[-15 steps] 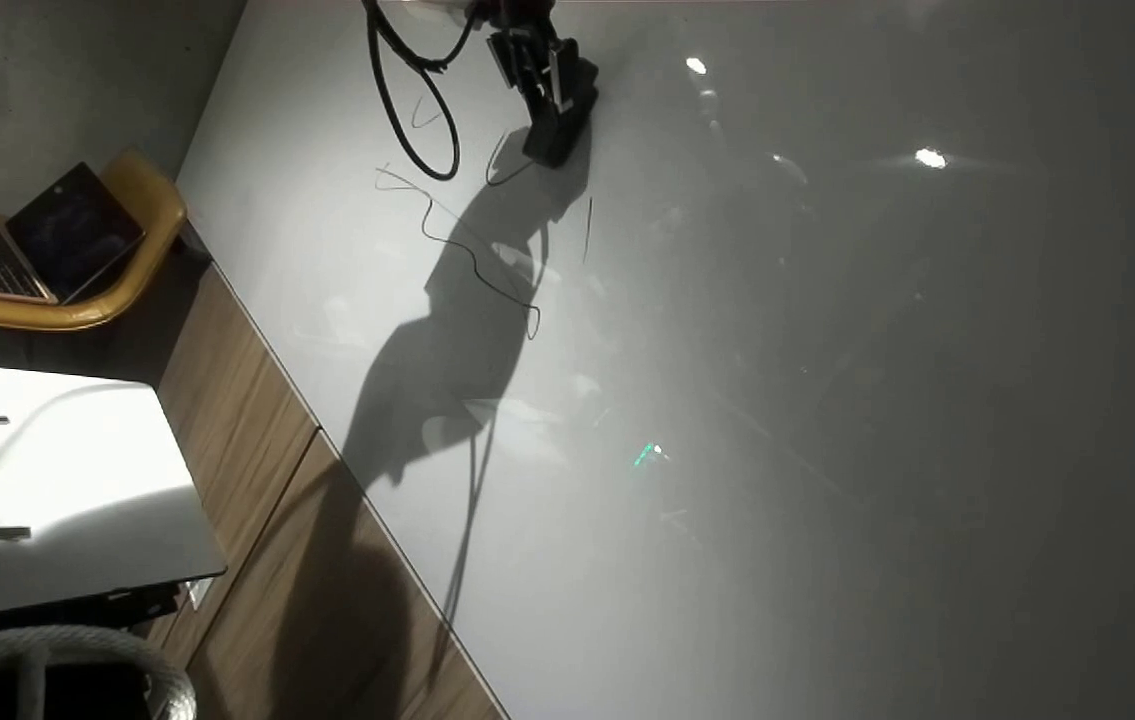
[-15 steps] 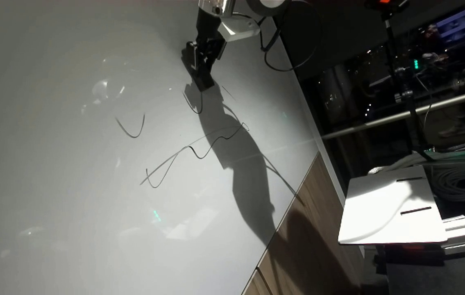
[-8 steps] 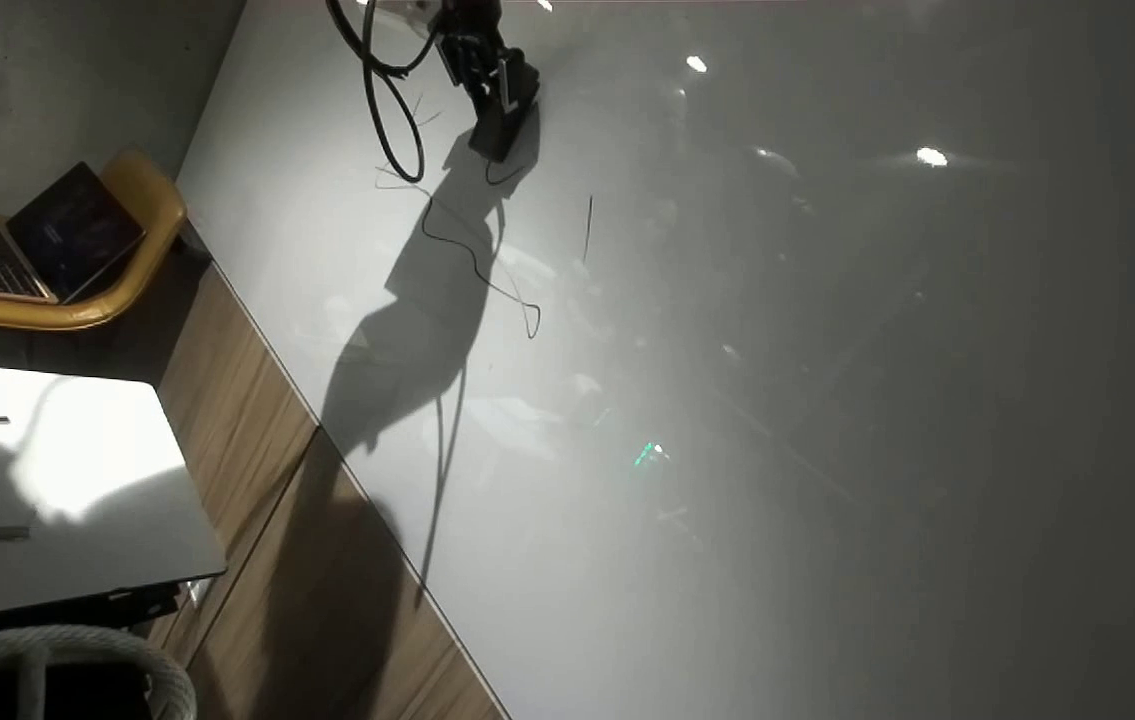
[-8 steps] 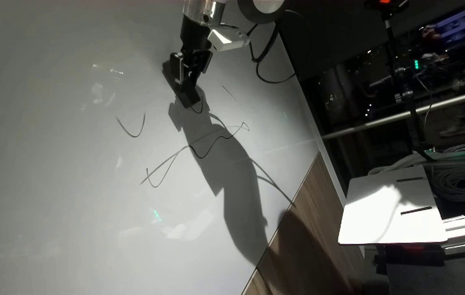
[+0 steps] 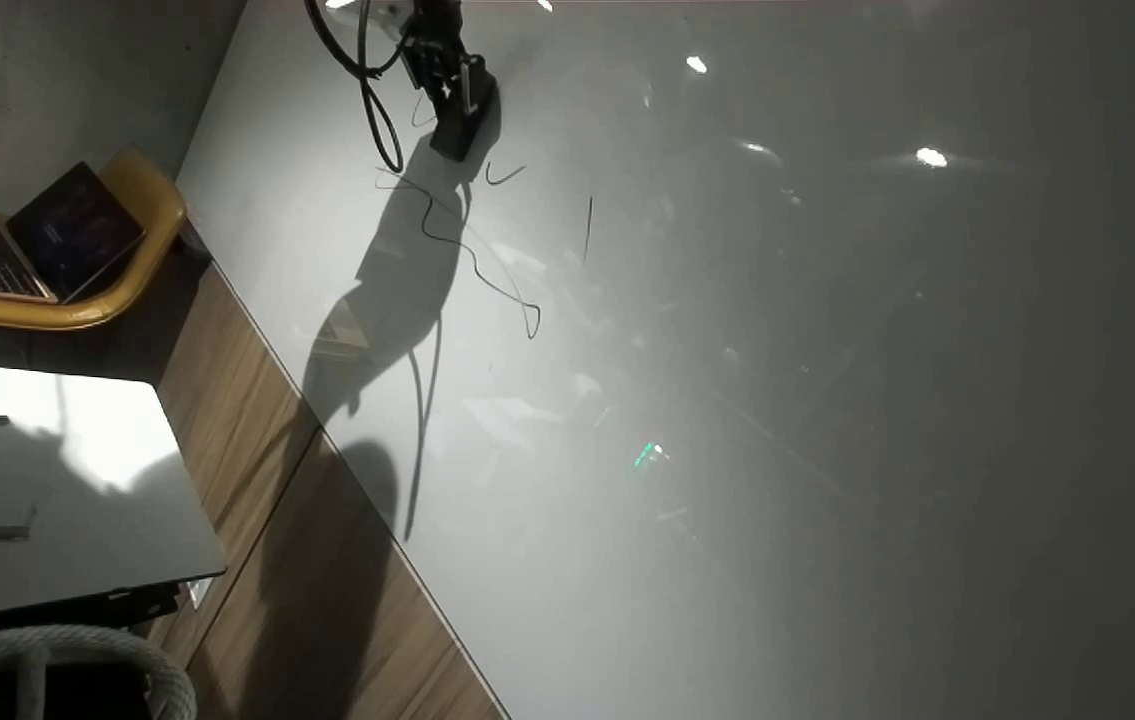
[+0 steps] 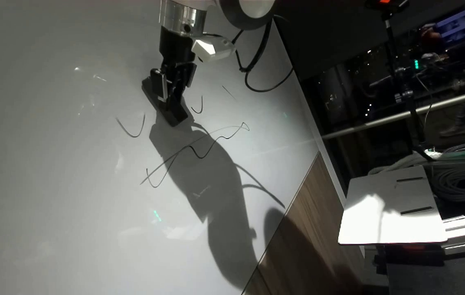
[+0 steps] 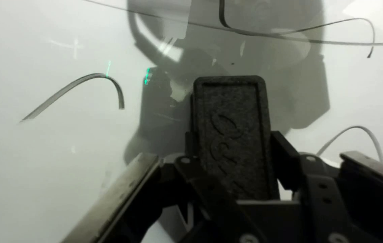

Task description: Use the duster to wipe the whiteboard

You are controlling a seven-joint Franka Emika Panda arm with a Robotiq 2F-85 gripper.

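Holds between part-closed jaws, snug on both sides, one oblong, round-cornered dark grey duster (image 7: 234,135), against or just off one glossy whiteboard (image 6: 72,184) bearing three short strokes (image 7: 91,77) and one tangled scribble (image 6: 200,157); shows one laptop (image 5: 72,230) beyond

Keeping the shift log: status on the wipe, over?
Black jointed fingers shut on dark grey oblong duster. Contact with glossy grey-white whiteboard unclear; thin black strokes unwiped. Black cable loop nearby, possible snag.
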